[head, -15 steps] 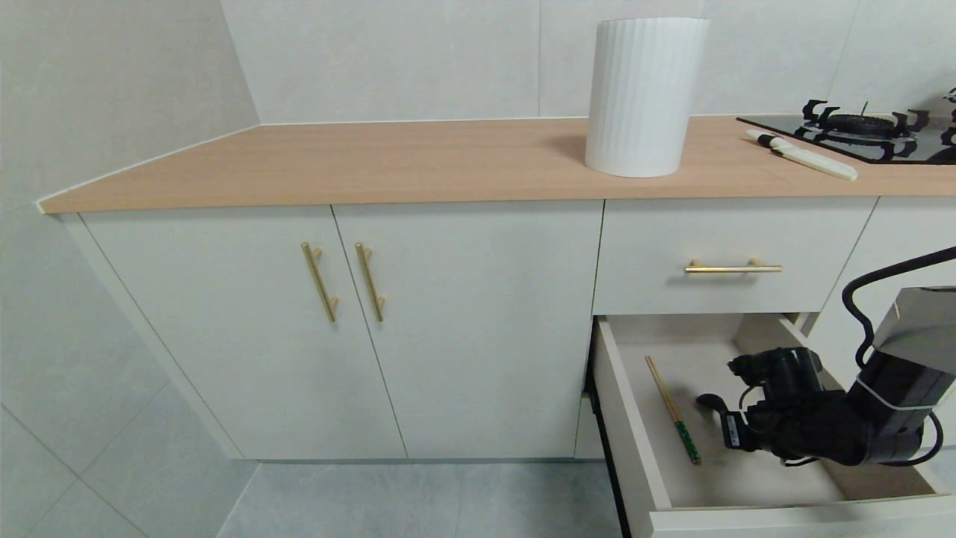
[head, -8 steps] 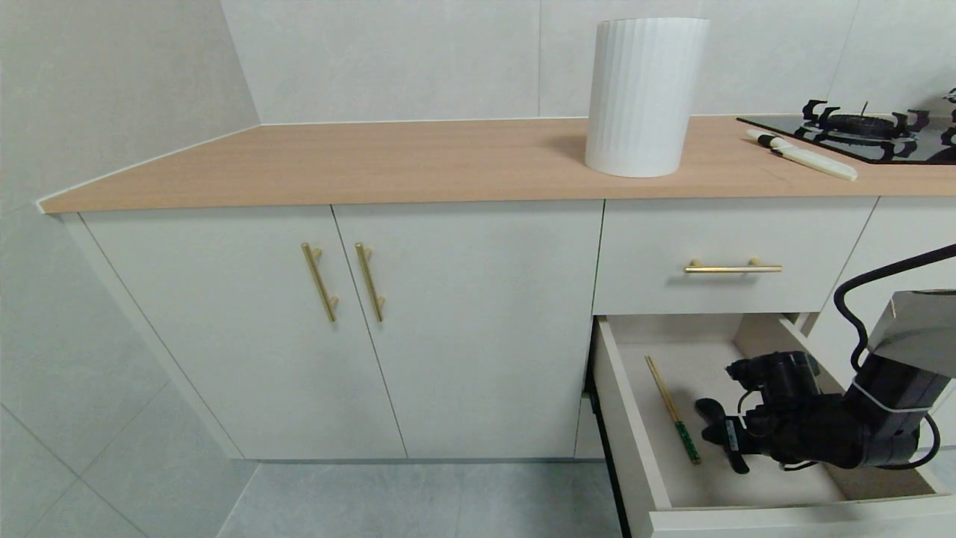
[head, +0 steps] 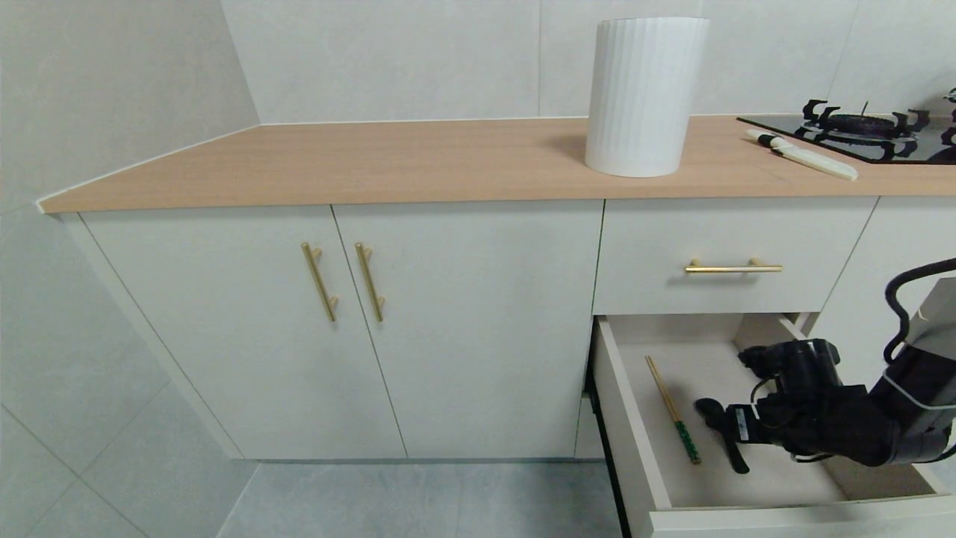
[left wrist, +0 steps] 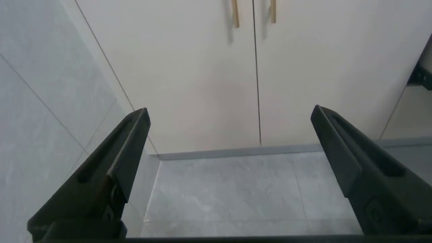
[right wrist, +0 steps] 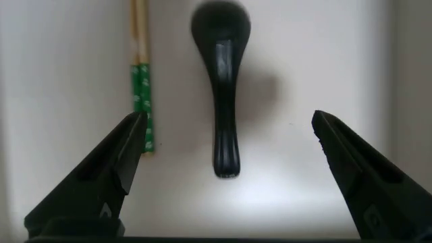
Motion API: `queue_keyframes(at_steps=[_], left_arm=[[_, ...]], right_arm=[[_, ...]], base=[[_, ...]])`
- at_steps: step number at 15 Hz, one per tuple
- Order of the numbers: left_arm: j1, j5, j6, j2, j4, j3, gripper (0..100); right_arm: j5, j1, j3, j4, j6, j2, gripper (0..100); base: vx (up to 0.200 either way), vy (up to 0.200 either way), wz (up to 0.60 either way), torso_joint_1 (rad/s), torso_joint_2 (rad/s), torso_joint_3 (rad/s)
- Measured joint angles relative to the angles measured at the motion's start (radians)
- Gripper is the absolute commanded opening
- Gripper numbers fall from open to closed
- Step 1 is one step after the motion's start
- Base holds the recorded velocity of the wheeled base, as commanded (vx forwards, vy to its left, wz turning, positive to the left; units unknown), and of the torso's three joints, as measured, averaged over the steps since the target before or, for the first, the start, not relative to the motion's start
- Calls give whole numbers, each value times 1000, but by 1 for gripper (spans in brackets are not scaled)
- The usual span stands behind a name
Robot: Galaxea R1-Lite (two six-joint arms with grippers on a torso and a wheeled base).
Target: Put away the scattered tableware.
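Inside the open white lower drawer (head: 631,426) lies a black soup spoon (head: 721,433) with a rounded oval bowl and a long, slim handle that swells slightly at its tip. It rests flat on the drawer's pale floor, with the bowl toward the drawer's back and the handle toward its front. In the right wrist view the spoon (right wrist: 221,94) looks smooth and dark all over, and it casts a soft shadow on the floor.

Between the spoon and the drawer's left wall lies a pair of light wooden chopsticks with green patterned ends (head: 672,411). They run nearly parallel to the spoon but are clear of it, and the green ends point toward the drawer's front.

The right gripper (right wrist: 228,128) hangs above the drawer floor over the spoon's handle. Its jaws are spread wide to either side and grip nothing.

The left gripper (left wrist: 229,115) is away from the drawer, over the grey floor tiles in front of the closed cabinet doors. It too is spread wide and empty.

On the wooden countertop (head: 373,161) above the drawer stands a tall white ribbed cylinder (head: 644,97).
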Motion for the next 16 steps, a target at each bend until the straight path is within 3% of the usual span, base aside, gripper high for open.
queue_keyframes(at_steps=[3,5,11,16], left_arm=[[0,0,0,0,0,0,100],[-1,0,0,0,0,0,100],[0,0,0,0,0,0,100],[0,0,2,0,-1,1,100]], right_arm=[[-1,4,52,28,-1,-167,100],[2,6,76,122,-2,-307,100],[74,21,94,685,1,-792,100],[137,41,106,759,-3,-892,100]], base=[[0,0,0,0,0,0],[0,0,0,0,0,0],[0,0,0,0,0,0],[0,0,0,0,0,0]])
